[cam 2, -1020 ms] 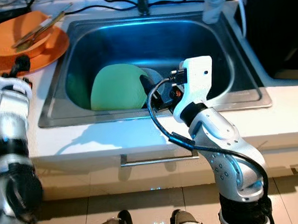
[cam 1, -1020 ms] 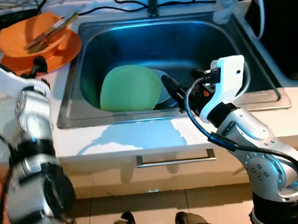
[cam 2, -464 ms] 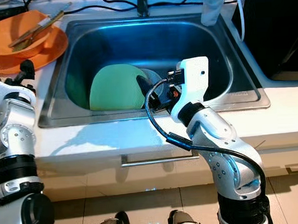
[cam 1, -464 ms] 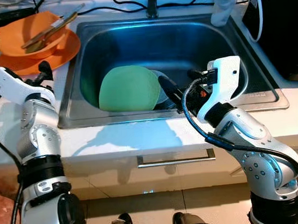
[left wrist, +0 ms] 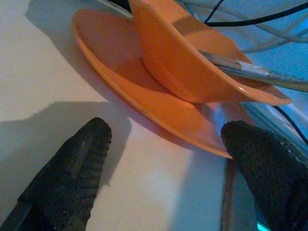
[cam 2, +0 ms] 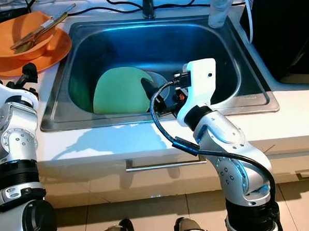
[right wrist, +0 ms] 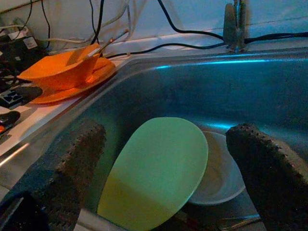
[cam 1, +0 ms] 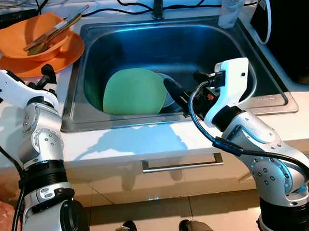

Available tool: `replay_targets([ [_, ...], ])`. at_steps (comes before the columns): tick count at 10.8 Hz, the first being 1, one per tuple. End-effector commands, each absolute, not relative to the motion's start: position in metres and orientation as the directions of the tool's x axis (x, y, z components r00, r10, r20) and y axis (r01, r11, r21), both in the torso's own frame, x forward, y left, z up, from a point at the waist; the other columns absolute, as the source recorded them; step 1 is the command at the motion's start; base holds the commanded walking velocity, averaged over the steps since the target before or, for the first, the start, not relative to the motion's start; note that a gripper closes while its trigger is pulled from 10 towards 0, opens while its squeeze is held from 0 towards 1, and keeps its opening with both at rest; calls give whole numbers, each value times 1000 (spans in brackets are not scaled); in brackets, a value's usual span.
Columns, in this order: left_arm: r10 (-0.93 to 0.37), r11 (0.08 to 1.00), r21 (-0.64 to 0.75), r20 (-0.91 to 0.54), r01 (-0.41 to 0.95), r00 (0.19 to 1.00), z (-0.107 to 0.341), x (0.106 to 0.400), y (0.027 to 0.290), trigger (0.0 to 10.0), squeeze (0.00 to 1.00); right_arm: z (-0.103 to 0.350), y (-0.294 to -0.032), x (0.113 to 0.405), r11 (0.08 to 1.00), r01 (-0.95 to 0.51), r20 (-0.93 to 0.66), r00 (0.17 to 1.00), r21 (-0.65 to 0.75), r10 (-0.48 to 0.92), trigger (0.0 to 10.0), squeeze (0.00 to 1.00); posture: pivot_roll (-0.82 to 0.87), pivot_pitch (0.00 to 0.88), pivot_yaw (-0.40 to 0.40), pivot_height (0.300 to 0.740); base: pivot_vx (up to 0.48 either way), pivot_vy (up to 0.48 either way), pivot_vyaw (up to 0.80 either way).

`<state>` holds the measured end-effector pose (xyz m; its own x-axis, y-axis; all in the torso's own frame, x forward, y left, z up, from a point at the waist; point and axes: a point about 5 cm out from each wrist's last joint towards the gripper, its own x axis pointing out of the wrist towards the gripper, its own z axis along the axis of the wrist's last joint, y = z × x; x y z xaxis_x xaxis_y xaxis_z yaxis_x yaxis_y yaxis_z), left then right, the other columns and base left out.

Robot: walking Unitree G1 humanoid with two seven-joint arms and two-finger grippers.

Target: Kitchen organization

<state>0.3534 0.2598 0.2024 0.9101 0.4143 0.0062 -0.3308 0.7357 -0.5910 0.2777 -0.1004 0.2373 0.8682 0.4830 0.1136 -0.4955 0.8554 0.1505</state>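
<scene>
Sink (cam 1: 278, 96): a steel basin set into the white worktop (cam 1: 145, 142), tap at the back.
Green plate (cam 1: 134, 91): leaned tilted inside the sink, partly covering a white bowl (right wrist: 219, 171) beside it.
Orange bowl (cam 1: 31, 34): sat on an orange plate (cam 1: 63, 55) on the worktop left of the sink, utensils (cam 1: 56, 30) lying across it.
Right gripper (right wrist: 168, 159): hung over the sink's near edge, fingers spread wide, facing the green plate (not touching it).
Left gripper (left wrist: 168, 173): low over the worktop just beside the orange plate, fingers spread apart, holding nothing.
Clear cup (cam 1: 230, 8): stood at the sink's back right corner.
</scene>
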Motion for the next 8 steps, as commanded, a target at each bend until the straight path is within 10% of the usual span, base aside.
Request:
replay_targets([
  [1,373,665,-559,-325,-495,869,124,340,249,10000,455,237,-100,278,851,-502,121,864,153,488,10000,0,-233,210,-41,740,0,0,0],
  [8,373,665,-559,-325,-495,869,124,340,249,10000,455,237,-100,278,851,-502,121,864,153,488,10000,0,-233,210,-41,740,0,0,0],
])
